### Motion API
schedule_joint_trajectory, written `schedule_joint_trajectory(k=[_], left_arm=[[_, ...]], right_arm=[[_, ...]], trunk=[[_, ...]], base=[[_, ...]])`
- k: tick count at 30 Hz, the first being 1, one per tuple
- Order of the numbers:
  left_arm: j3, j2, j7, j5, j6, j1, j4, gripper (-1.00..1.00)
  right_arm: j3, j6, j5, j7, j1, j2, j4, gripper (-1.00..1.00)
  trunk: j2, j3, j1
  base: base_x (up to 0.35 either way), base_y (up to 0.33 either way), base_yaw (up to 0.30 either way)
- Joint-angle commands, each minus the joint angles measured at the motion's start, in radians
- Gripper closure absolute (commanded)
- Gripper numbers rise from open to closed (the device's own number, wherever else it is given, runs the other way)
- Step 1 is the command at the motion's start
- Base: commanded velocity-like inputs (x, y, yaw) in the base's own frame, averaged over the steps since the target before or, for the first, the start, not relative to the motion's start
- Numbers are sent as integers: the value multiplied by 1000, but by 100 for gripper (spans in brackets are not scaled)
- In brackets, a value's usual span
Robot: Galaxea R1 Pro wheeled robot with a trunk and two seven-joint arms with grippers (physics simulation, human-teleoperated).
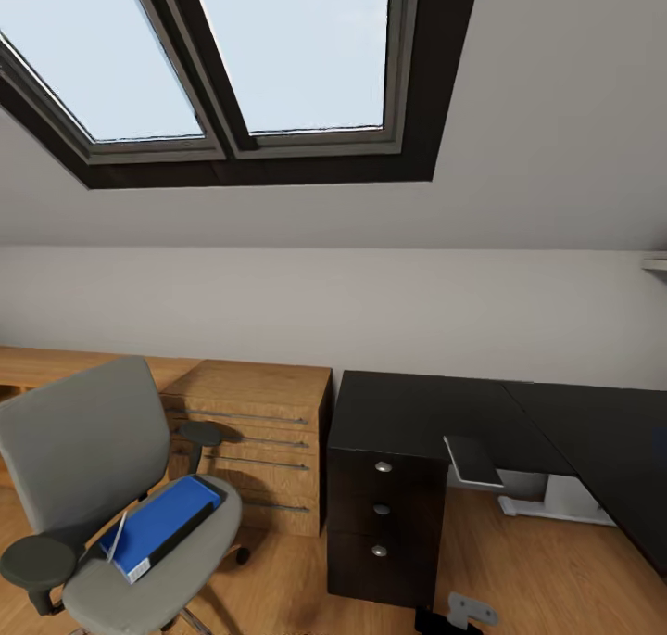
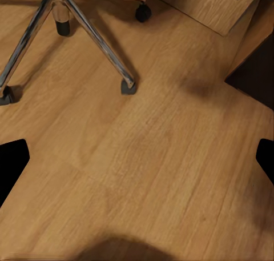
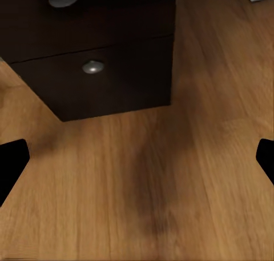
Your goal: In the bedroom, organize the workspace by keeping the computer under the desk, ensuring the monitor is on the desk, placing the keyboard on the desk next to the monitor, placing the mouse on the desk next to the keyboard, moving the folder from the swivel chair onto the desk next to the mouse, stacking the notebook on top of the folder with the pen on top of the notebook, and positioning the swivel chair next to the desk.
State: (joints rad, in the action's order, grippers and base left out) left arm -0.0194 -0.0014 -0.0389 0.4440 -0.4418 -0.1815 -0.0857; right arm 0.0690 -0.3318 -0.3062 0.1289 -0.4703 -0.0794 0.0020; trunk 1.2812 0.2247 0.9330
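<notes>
On the padded seat of the one grey upholstered swivel chair (image 1: 88,487) lies one flat bright blue folder (image 1: 159,525), left of the glossy black desk (image 1: 421,412) with three round silver knobs (image 1: 383,467), while both grippers hang spread open above the grained wooden floor (image 2: 154,175).

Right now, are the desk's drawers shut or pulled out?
Shut. In the head view all three fronts of the drawer unit sit flush, knobs in one line. The right wrist view shows the bottom drawer closed too.
</notes>
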Motion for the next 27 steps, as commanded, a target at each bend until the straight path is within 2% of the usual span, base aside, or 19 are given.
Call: schedule_joint_trajectory(k=[1,6,14,18,27], left_arm=[[-2,0,-4,8,-3,-1,1,-100],[-2,0,-4,8,-4,-1,1,-100],[-2,0,-4,10,-6,-1,1,-100],[-2,0,-4,10,-6,-1,1,-100],[-2,0,-4,10,-6,-1,1,-100]], right_arm=[[8,-3,-5,3,-1,1,1,-100],[10,-3,22,1,-1,3,2,-100],[9,-13,147,0,-1,5,4,-100],[9,-22,173,0,-1,5,7,-100],[9,-24,179,0,-1,4,10,-100]], trunk=[[1,2,0],[1,6,0],[1,7,0],[1,7,0],[1,7,0]], base=[[0,0,216],[0,0,127],[0,0,22],[0,0,3],[0,0,0]])
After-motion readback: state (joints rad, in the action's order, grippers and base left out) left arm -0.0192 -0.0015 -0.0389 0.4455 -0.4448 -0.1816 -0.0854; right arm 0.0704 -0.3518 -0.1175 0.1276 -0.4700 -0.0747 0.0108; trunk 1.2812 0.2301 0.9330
